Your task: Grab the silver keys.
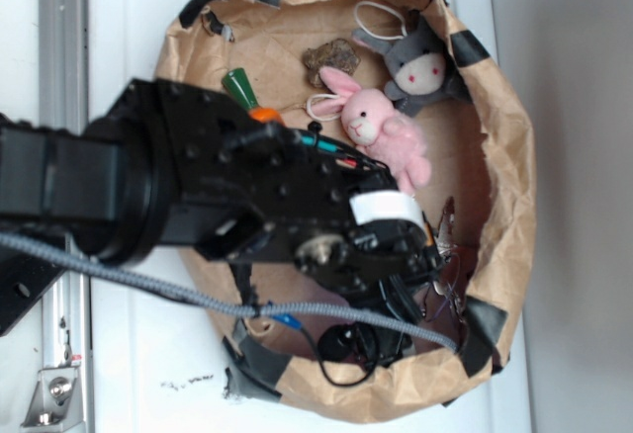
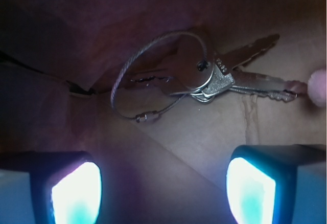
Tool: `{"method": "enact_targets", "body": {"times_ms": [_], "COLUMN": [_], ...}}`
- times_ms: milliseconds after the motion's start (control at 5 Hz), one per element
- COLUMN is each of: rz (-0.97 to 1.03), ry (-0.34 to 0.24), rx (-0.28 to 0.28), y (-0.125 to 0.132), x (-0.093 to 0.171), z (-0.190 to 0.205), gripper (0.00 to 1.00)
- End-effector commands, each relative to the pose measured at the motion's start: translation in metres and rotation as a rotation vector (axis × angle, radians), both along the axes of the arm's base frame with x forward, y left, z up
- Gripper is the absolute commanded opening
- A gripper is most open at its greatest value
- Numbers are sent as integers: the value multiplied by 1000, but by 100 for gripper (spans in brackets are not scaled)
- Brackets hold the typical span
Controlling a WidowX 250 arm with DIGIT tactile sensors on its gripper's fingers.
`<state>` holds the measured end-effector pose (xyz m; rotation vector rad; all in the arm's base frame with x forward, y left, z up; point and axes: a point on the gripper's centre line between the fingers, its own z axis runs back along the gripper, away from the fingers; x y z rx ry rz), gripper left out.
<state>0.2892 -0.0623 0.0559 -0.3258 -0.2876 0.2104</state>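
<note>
Glowing fingertips (image 2: 76, 191) of the gripper (image 2: 163, 188) stand wide apart and empty above the silver keys (image 2: 214, 78), which lie on the brown paper lining (image 2: 204, 142) just ahead of the gap, blades running crosswise to it.

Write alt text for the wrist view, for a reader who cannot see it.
A bunch of silver keys on a wire loop lies on brown paper, between and beyond the open gripper. Its two fingertips glow pale blue at the bottom corners, touching nothing.
</note>
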Motion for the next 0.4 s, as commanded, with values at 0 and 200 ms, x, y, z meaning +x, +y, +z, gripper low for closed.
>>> {"method": "enact_targets", "body": {"times_ms": [0, 200], "rz": [33, 55], "ry": [-87, -103], "rx": [-44, -64], "y": [-6, -7], "x": [28, 35], "z": [24, 24], "gripper": [100, 100]}}
